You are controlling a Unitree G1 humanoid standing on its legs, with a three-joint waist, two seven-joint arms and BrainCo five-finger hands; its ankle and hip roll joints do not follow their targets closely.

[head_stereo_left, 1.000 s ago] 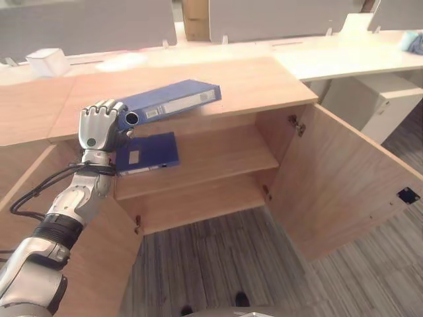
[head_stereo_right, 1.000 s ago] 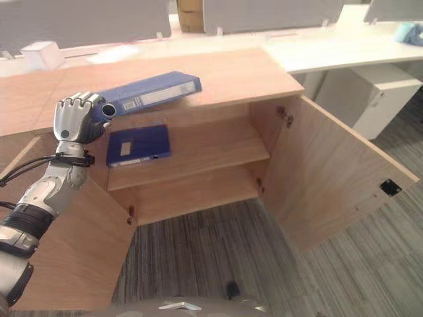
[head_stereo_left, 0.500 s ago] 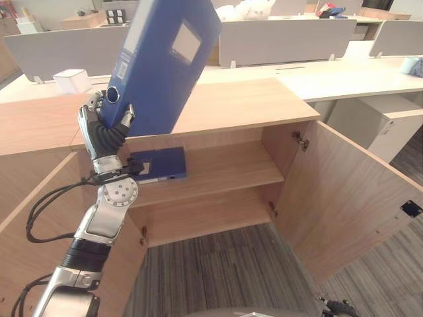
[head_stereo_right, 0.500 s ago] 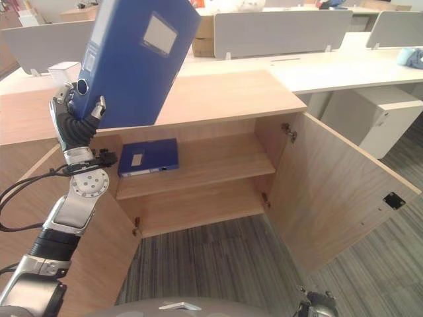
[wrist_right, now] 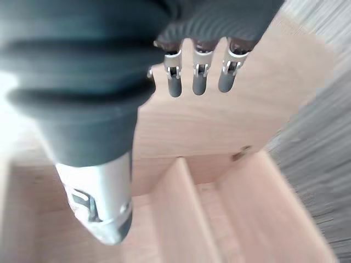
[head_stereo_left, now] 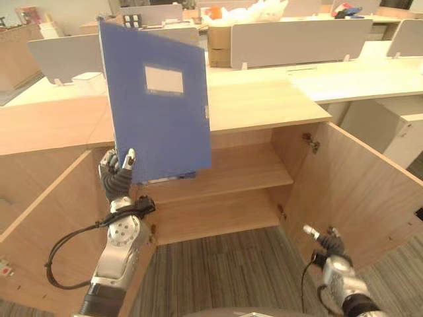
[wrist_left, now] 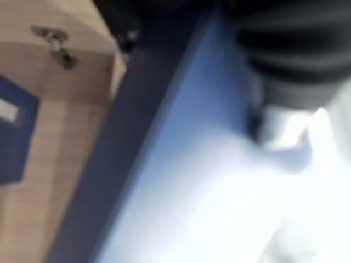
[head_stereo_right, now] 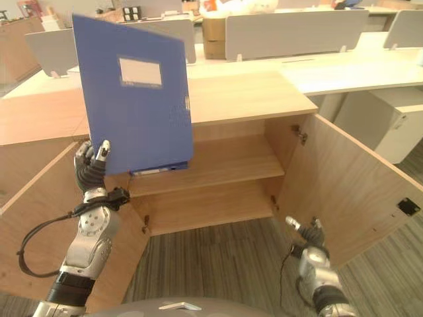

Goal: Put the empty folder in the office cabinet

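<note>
The office cabinet [head_stereo_left: 264, 125] stands with both doors open, and the blue folder [head_stereo_left: 158, 105], half a second ago tilted above the top, is now held upright before the upper shelf [head_stereo_left: 231, 173] — I judge it ready to go in. The left hand [head_stereo_left: 117, 177] pinches its lower corner. A second folder [head_stereo_right: 158, 170] on that shelf is mostly hidden behind it. The right hand [wrist_right: 200, 76] is swinging up, fingers straight.
</note>
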